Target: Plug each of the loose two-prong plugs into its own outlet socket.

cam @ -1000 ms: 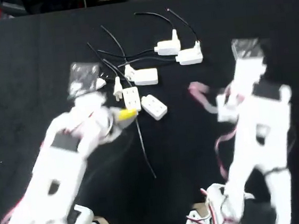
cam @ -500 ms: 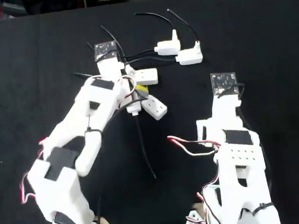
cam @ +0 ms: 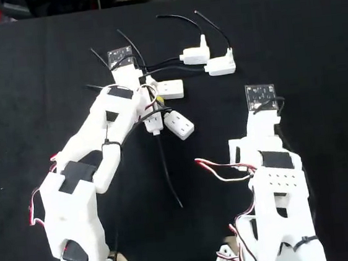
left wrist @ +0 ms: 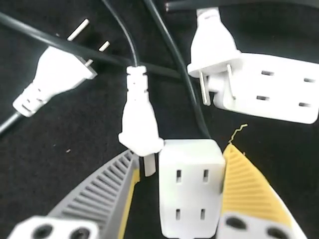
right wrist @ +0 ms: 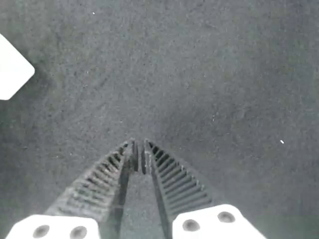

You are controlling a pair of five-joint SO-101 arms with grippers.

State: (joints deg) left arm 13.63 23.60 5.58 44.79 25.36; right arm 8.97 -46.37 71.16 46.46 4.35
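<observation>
My left gripper is open and straddles a white socket block. Its yellow finger lies against one side of the block. A white plug has its prongs in the gap between the block and the grey finger. Another loose plug lies nearby with bare prongs. A third plug leans on a second socket block. In the high view the left gripper sits in this cluster. My right gripper is shut and empty over bare black cloth.
A third socket block lies just right of the cluster. Two more white pieces with cords sit farther back. A black cord trails toward the front. The right arm stands at the right over open cloth.
The left arm swung from the front left into the plug cluster and now straddles the socket block. The right arm drew back and settled, still since half a second ago.
</observation>
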